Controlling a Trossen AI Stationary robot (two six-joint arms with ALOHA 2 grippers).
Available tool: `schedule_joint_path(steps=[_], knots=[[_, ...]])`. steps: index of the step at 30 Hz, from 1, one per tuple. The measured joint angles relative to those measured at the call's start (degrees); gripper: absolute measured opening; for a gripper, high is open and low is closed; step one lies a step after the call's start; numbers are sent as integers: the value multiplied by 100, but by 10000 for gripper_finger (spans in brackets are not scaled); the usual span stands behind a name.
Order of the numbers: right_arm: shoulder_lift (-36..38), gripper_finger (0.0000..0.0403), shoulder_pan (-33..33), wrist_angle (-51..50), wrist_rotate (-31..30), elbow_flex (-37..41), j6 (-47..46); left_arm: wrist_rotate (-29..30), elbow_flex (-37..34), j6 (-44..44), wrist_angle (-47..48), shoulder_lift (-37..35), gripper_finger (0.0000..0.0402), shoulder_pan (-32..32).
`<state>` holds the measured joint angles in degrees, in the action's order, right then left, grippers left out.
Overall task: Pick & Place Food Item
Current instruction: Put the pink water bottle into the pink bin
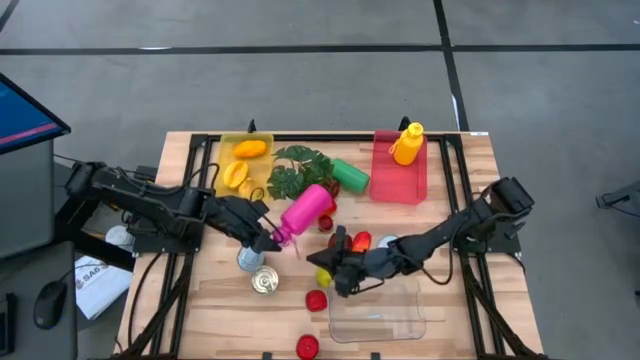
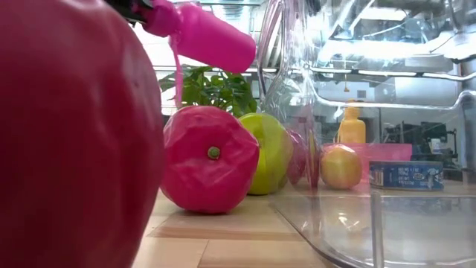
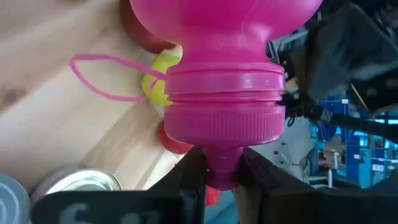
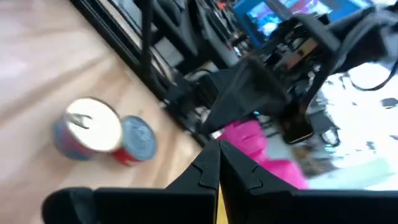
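A pink bottle (image 1: 308,210) with a wide pink cap (image 3: 224,106) and a thin loop strap (image 3: 102,78) hangs over the table's middle, with my left gripper (image 1: 272,240) shut on it. My right gripper (image 1: 330,272) reaches in from the right, shut, its tips well above a small yellow food item (image 1: 322,277). The low view shows a red pepper (image 2: 210,158) and a green apple (image 2: 269,152) resting on the wood. A clear tray (image 1: 380,312) lies at the near right. My left gripper pinches the small spout (image 3: 222,173) that sticks out of the bottle's cap between its two fingers (image 3: 189,180). The fingers come from the table's left, slanting down, in line with the bottle. The bottle is lifted clear of the table, body pointing away from the gripper, strap dangling.
Two cans (image 1: 258,272) stand under my left gripper. Red food items (image 1: 316,300) lie near the tray. A yellow bin (image 1: 245,160) with fruit, a leafy plant (image 1: 297,170), a green bottle (image 1: 350,175) and a red bin (image 1: 400,170) holding a yellow bottle line the far side.
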<state>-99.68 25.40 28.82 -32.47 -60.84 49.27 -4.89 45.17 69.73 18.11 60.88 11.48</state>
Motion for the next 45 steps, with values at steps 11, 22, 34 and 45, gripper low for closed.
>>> schedule_joint_path(steps=[11, 22, 34, 45], knots=[[-283, 0, -74, 57, -56, -474, 193, -248, 0, -355, -212, -2, 43, -289], [-280, 154, -190, -13, 415, -638, 365, -256, 0, -354, -214, -2, 44, -279], [-280, 316, -588, -49, 904, -638, -69, -254, 0, -448, -214, -2, 42, -277], [-282, 312, -668, -180, 1080, -632, 559, -254, 0, -439, -213, -2, 42, -279]])
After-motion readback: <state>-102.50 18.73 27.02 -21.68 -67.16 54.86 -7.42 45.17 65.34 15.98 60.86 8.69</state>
